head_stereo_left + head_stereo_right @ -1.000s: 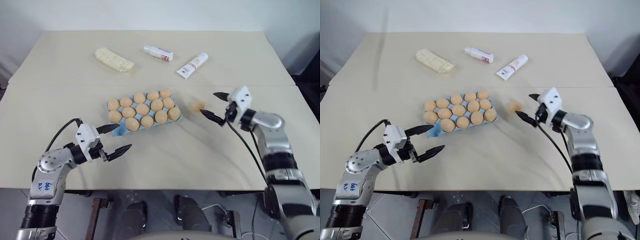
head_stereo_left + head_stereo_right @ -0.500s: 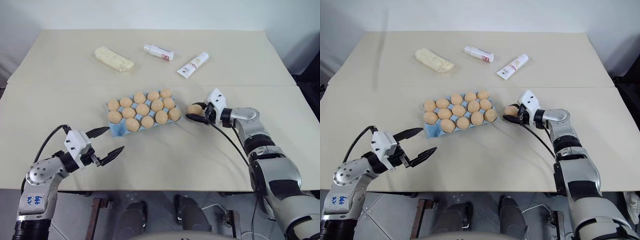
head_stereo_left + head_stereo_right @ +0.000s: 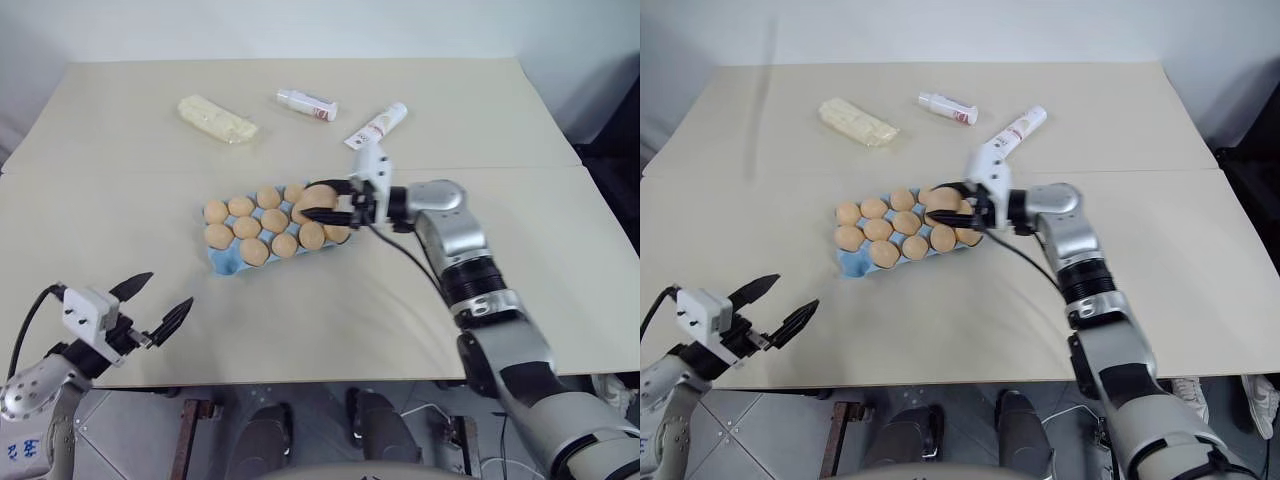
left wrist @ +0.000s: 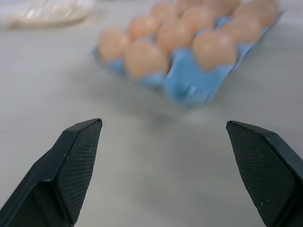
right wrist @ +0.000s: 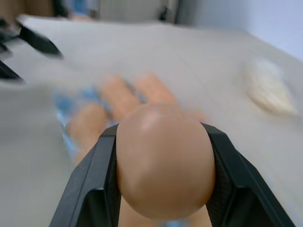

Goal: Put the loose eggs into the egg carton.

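The light-blue egg carton [image 3: 225,262] lies mid-table with several tan-orange eggs seated in its cups; its near left corner shows bare blue. My right gripper [image 3: 940,203] is shut on one loose egg [image 5: 163,165] and holds it just above the carton's right end, pointing left. Far off at the table's near left edge, my left gripper [image 3: 168,290] stands open with nothing between its fingers. In the left wrist view the carton [image 4: 189,82] lies well beyond that gripper [image 4: 163,124].
At the back of the table lie a pale yellow wrapped block [image 3: 217,119], a small white bottle [image 3: 307,103] and a white tube [image 3: 376,124]. A seam crosses the table behind the carton.
My right gripper shut on the loose egg beside the carton, lifted it and carried it left over the carton. The left arm drew back and to the left, still open.
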Available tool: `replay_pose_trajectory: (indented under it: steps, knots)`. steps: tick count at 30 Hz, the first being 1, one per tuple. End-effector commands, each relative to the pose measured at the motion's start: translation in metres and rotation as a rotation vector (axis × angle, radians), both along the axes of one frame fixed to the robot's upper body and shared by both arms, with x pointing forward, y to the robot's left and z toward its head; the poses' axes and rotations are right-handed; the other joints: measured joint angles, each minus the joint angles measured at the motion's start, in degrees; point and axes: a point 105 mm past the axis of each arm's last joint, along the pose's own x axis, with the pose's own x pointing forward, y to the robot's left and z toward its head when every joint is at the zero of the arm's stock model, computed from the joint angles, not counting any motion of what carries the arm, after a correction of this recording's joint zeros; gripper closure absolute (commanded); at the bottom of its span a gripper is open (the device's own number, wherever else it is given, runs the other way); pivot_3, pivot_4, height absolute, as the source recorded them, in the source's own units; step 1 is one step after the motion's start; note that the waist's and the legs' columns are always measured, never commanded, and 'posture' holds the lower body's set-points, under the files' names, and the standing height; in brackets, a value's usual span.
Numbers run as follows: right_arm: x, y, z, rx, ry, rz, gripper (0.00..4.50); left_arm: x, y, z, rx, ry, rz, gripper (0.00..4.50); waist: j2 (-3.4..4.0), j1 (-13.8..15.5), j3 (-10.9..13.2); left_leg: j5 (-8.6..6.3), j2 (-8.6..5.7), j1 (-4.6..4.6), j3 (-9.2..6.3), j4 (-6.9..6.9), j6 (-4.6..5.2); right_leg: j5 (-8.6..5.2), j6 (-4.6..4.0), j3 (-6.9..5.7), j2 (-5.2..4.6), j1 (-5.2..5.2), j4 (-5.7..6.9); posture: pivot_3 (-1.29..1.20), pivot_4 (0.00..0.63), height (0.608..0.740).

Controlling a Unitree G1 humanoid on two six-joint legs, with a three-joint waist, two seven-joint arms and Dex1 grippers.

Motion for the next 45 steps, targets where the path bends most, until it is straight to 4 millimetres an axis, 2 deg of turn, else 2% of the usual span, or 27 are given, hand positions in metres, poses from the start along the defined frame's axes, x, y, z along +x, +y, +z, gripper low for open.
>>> replay_pose_trajectory:
  steps: [1,5,11,14,19,20,22,24,27,32,35,41,45]
  knots:
    - [-0.018,0.040,0.010,0.010,-0.003,0.042,2.44,-0.009,0.010,0.007,-0.007,-0.044,0.055,0.00,-0.01,0.1,0.0,0.00,0.00,0.00,-0.01,0.00,-0.01,0.00,-0.01,0.01,-0.03,0.00,0.01,0.00,0.150,0.740]
    - [-0.030,0.078,-0.004,-0.036,0.009,0.057,2.44,-0.013,0.008,0.005,-0.009,-0.044,0.062,0.00,-0.06,0.4,0.0,-0.04,-0.01,-0.01,-0.07,0.01,-0.06,-0.03,-0.08,-0.11,-0.19,0.02,0.01,0.00,0.150,0.740]
    - [-0.032,0.106,-0.028,-0.087,0.037,0.018,2.44,-0.013,0.005,0.009,-0.010,-0.060,0.064,0.00,-0.10,-0.1,-0.1,-0.12,0.00,-0.01,-0.07,-0.03,-0.20,-0.06,-0.13,-0.14,-0.16,-0.02,0.03,0.00,0.150,0.740]
    - [-0.036,0.111,-0.027,-0.071,0.050,0.034,1.84,-0.013,0.003,0.009,-0.011,-0.061,0.064,0.00,-0.10,-0.1,-0.1,-0.08,0.02,-0.02,-0.07,-0.06,-0.13,-0.08,-0.16,-0.15,-0.15,-0.04,0.03,0.00,0.150,0.740]
    - [-0.042,0.111,-0.017,-0.027,0.053,0.066,0.13,-0.011,-0.001,0.011,-0.013,-0.066,0.050,0.00,-0.09,-0.3,-0.1,-0.12,0.11,-0.02,-0.02,-0.09,-0.16,-0.08,-0.17,-0.18,-0.08,-0.07,0.00,0.00,0.150,0.740]
    - [-0.042,0.107,-0.012,-0.013,0.044,0.068,0.06,-0.010,-0.002,0.011,-0.011,-0.065,0.043,0.00,-0.10,-0.3,-0.1,-0.12,0.12,-0.02,-0.02,-0.09,-0.16,-0.09,-0.18,-0.18,-0.07,-0.08,0.00,0.00,0.150,0.740]
    - [-0.042,0.094,-0.002,0.023,0.028,0.081,0.06,-0.009,-0.004,0.011,-0.009,-0.064,0.029,0.00,-0.10,-0.2,-0.1,-0.13,0.15,-0.03,-0.02,-0.09,-0.18,-0.10,-0.19,-0.19,-0.05,-0.09,0.00,0.00,0.150,0.740]
    - [-0.045,0.073,0.005,0.064,-0.002,0.100,0.06,-0.007,-0.007,0.012,-0.006,-0.065,0.010,0.00,-0.10,-0.1,-0.1,-0.14,0.16,-0.03,-0.02,-0.09,-0.19,-0.10,-0.20,-0.21,-0.05,-0.09,-0.01,0.00,0.150,0.740]
    - [-0.049,0.038,0.003,0.089,-0.036,0.105,0.06,-0.003,-0.014,0.013,0.000,-0.063,-0.025,0.00,-0.16,0.5,-0.1,-0.23,0.16,-0.03,-0.05,-0.07,-0.09,-0.10,-0.20,-0.28,-0.07,0.03,-0.18,0.00,0.150,0.740]
    - [-0.036,-0.039,-0.011,0.129,-0.054,-0.080,0.06,0.004,-0.027,0.016,0.032,-0.054,-0.098,0.00,-0.19,1.5,-0.1,-0.42,0.16,-0.03,0.15,0.02,0.07,-0.09,-0.18,-0.32,-0.14,0.05,-0.28,0.00,0.150,0.740]
    - [-0.030,-0.103,-0.026,0.138,-0.062,-0.253,0.06,0.010,-0.035,0.019,0.065,-0.052,-0.146,0.00,-0.19,1.6,-0.1,-0.45,0.20,-0.03,0.19,0.00,0.05,-0.09,-0.17,-0.33,-0.12,0.05,-0.35,0.00,0.150,0.740]
    - [-0.031,-0.174,-0.059,0.067,-0.062,-0.491,0.06,0.022,-0.037,0.023,0.104,-0.057,-0.172,0.00,-0.17,1.3,-0.1,-0.55,0.37,0.04,0.41,0.03,0.07,-0.08,-0.15,-0.31,-0.01,0.07,-0.38,0.00,0.150,0.740]
    - [-0.033,-0.197,-0.066,0.067,-0.064,-0.591,0.06,0.026,-0.037,0.024,0.123,-0.059,-0.179,0.00,-0.15,1.3,-0.1,-0.54,0.38,0.12,0.49,0.07,0.05,-0.08,-0.16,-0.25,0.01,0.08,-0.27,0.00,0.150,0.740]
